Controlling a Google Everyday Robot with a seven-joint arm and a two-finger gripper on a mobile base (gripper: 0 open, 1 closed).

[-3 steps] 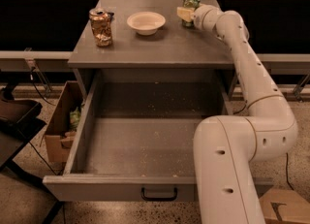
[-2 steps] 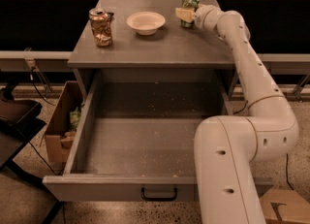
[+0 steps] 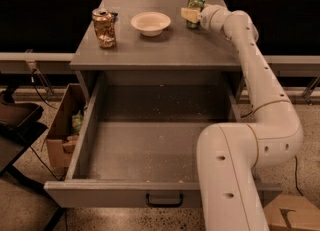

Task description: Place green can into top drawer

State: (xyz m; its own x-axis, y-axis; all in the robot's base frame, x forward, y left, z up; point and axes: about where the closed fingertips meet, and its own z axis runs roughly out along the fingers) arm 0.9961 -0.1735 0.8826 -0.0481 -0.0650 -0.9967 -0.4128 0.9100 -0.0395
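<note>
Green can stands upright at the far right of the cabinet top, with the gripper pressed close against it; whether it clasps the can, I cannot tell. Leftward sit a white bowl and an orange-gold can. Below, the top drawer hangs wide open.

Nothing readable here, honestly. The green can has a busy printed pattern but no words I can make out, and it's the same with the orange-gold can. The cardboard box at bottom right carries a dark mark, not legible. The gripper sits right at the green can, at the back of the cabinet top — no lettering on it.
</note>
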